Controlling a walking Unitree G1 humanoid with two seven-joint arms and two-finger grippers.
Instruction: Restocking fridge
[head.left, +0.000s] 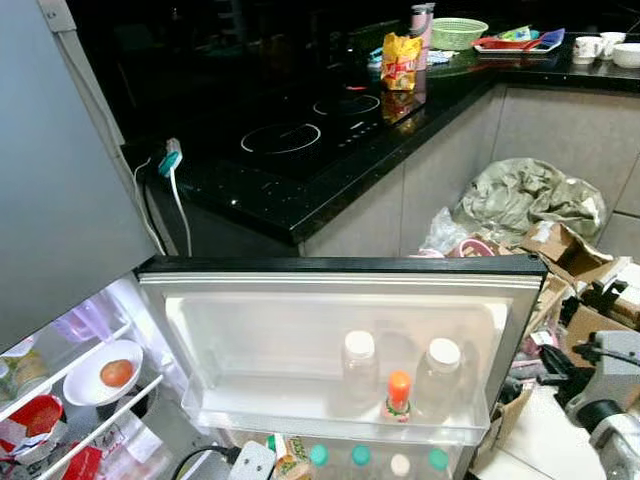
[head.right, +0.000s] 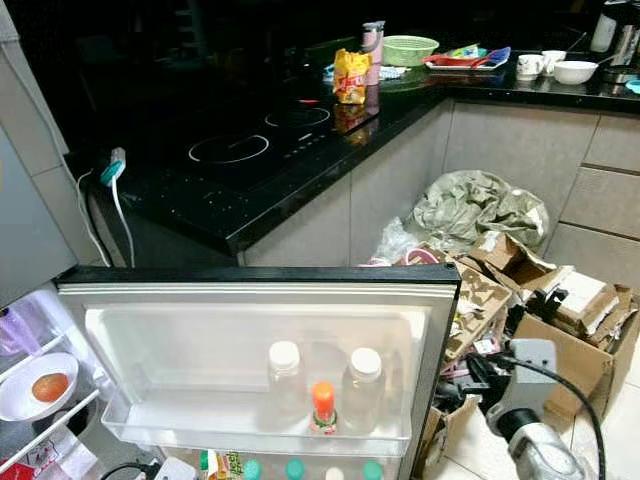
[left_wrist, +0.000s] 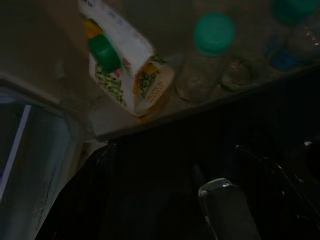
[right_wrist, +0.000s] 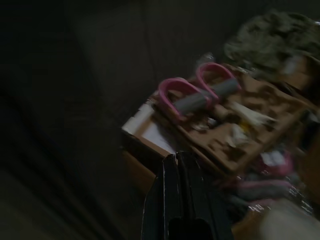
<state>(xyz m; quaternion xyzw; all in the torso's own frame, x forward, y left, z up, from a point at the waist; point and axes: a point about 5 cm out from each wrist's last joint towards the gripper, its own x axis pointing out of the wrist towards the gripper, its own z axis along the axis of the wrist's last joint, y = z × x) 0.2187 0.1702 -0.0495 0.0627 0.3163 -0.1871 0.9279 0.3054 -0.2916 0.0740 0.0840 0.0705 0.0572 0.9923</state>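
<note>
The fridge door (head.left: 340, 266) stands open toward me. Its upper shelf (head.left: 250, 412) holds two clear white-capped bottles (head.left: 359, 366) (head.left: 440, 376) and a small orange-capped bottle (head.left: 398, 396). The shelf below carries green-capped bottles (left_wrist: 212, 45) and a tilted juice carton (left_wrist: 131, 70). My left arm (head.left: 252, 462) hangs low in front of that lower shelf. Inside the fridge at the left, a white bowl (head.left: 85, 390) holds a round orange fruit (head.left: 117, 372). My right gripper (right_wrist: 175, 167) is shut and empty, held low beside the door's right edge over the floor clutter.
Cardboard boxes (head.left: 565, 250), a pink-handled item (right_wrist: 197, 92) and a crumpled grey-green bag (head.left: 525, 195) crowd the floor at the right. A black counter with a hob (head.left: 300, 130) runs behind the door, bearing a yellow snack bag (head.left: 400, 60) and a green basket (head.left: 458, 32).
</note>
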